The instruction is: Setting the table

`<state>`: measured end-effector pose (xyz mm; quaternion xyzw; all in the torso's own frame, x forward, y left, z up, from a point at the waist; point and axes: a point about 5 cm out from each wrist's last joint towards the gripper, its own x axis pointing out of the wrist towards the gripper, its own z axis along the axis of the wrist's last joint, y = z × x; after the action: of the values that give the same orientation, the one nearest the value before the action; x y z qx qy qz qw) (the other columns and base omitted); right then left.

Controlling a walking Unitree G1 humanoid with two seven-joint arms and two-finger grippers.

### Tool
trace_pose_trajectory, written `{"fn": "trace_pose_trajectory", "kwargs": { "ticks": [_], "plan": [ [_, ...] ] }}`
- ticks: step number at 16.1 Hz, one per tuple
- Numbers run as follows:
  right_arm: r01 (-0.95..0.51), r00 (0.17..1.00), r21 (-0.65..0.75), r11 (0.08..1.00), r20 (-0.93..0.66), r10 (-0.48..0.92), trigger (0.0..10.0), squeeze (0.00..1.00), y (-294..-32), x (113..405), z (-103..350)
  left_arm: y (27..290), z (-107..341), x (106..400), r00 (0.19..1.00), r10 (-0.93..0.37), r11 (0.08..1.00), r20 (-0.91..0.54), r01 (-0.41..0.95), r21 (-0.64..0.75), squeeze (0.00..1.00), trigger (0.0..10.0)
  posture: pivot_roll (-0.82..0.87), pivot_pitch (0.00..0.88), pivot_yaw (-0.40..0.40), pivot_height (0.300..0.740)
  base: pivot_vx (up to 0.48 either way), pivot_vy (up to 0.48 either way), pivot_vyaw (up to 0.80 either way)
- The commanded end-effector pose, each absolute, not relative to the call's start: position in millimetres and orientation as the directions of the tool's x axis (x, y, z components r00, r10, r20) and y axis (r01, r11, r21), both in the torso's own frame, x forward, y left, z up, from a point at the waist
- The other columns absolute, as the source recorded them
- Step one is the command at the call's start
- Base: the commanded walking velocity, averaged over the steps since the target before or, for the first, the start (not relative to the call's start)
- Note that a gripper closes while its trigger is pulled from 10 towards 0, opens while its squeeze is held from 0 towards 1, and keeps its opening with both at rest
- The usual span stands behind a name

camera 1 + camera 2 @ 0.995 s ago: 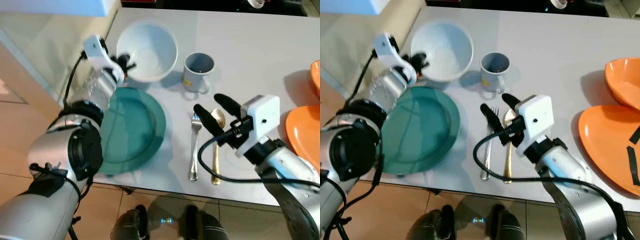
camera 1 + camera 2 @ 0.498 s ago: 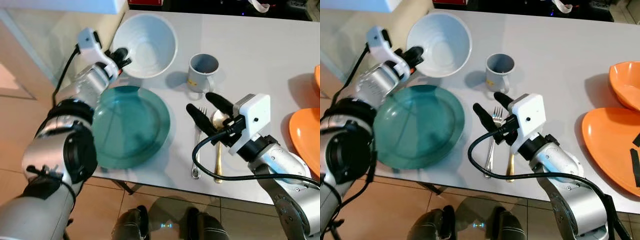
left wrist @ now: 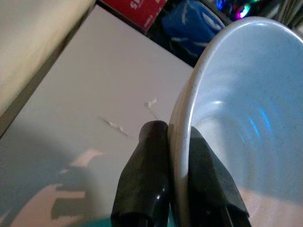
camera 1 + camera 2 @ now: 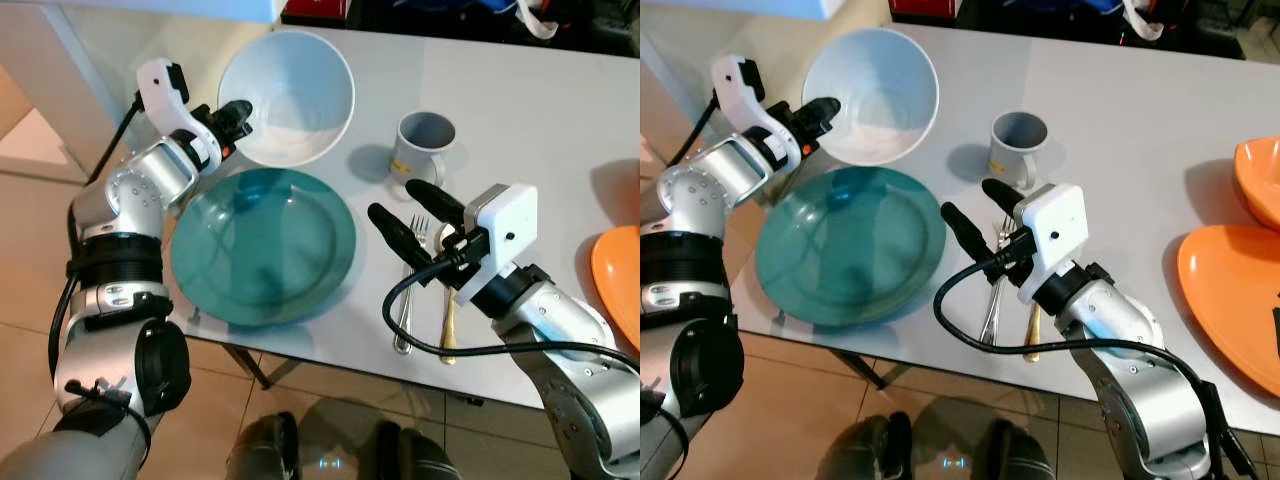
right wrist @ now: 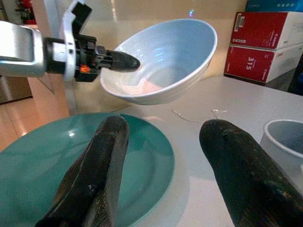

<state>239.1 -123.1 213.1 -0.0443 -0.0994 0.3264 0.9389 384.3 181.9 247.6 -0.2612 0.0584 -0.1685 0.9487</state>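
From the left eye view, the left tool (image 4: 232,118) is clamped on the rim of the white bowl (image 4: 290,95), holding it lifted and tilted over the far edge of the teal plate (image 4: 262,245) on the grey desk (image 4: 520,110); I'd judge the step in hand is carrying the bowl onto the plate, so the next move calls for levelling it and lowering it at the plate's centre. The right tool (image 4: 403,212) hovers with its fingers spread apart, gripping nothing, above the fork (image 4: 405,300) and gold spoon (image 4: 447,305) beside the plate. In the right eye view a grey mug (image 4: 1017,143) stands near the bowl, and an orange plate (image 4: 1230,300) and orange bowl (image 4: 1258,180) lie close together at the desk's right end. The left wrist view shows one finger (image 3: 144,182) outside the rim and the other inside, pinching it. In the right wrist view the bowl floats clear above the plate; the right tool, hanging close to the plate's edge, could get in the way.
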Motion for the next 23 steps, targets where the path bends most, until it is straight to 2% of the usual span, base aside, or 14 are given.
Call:
{"fn": "trace_pose_trajectory", "kwargs": {
  "ticks": [1,4,10,11,12,16,21,22,23],
  "plan": [
    [-0.620,0.752,-0.155,0.769,0.162,0.639,10.0,0.00,-122.1,238.1,213.2,181.2,252.3,374.9,0.925,-0.378,0.803,-0.030,0.312,-0.509,0.00,0.0,-0.01,0.107,0.056,0.740,0.000,0.000,0.00],
    [-0.641,0.738,-0.150,0.753,0.149,0.658,10.0,0.00,-119.3,237.9,209.0,187.6,255.0,344.1,0.898,-0.429,0.819,-0.102,0.338,-0.464,0.00,0.0,0.01,0.097,0.051,0.740,0.000,0.000,0.00],
    [-0.710,0.684,-0.128,0.693,0.107,0.721,10.0,0.00,-113.3,234.7,202.1,206.1,252.2,316.2,0.878,-0.409,0.874,-0.248,0.300,-0.382,0.00,0.0,0.03,0.097,0.034,0.740,0.000,0.000,0.00],
    [-0.736,0.663,-0.114,0.668,0.084,0.744,10.0,0.00,-111.7,231.8,199.3,204.9,247.5,315.3,0.869,-0.415,0.876,-0.268,0.302,-0.376,0.00,0.0,0.03,0.097,0.034,0.740,0.000,0.000,0.00],
    [-0.805,0.589,-0.080,0.588,0.014,0.808,10.0,0.00,-107.7,221.0,190.9,199.7,234.6,313.8,0.848,-0.430,0.878,-0.312,0.311,-0.364,0.00,0.0,0.02,0.097,0.034,0.740,0.000,0.000,0.00],
    [-0.872,0.490,-0.028,0.489,-0.072,0.869,10.0,0.00,-106.8,204.7,181.8,190.3,220.6,319.8,0.833,-0.434,0.875,-0.343,0.298,-0.382,0.00,0.0,0.01,0.095,0.036,0.740,0.000,0.000,0.00],
    [-0.866,0.500,-0.038,0.499,-0.110,0.859,10.0,0.00,-111.3,202.7,179.6,186.6,206.4,326.9,0.824,-0.401,0.902,-0.401,0.277,-0.332,0.00,0.0,0.00,0.096,0.047,0.740,0.000,0.000,0.00],
    [-0.866,0.500,-0.037,0.499,-0.114,0.858,10.0,0.00,-111.7,202.0,179.3,187.2,205.5,327.1,0.822,-0.399,0.903,-0.407,0.273,-0.333,0.00,0.5,0.00,0.096,0.047,0.740,0.000,0.000,0.00],
    [-0.865,0.501,-0.037,0.501,-0.118,0.857,10.0,0.00,-112.3,201.9,178.9,187.6,202.0,327.5,0.813,-0.392,0.906,-0.430,0.262,-0.332,0.00,10.0,0.00,0.098,0.048,0.740,0.000,0.000,0.00]
  ]
}}
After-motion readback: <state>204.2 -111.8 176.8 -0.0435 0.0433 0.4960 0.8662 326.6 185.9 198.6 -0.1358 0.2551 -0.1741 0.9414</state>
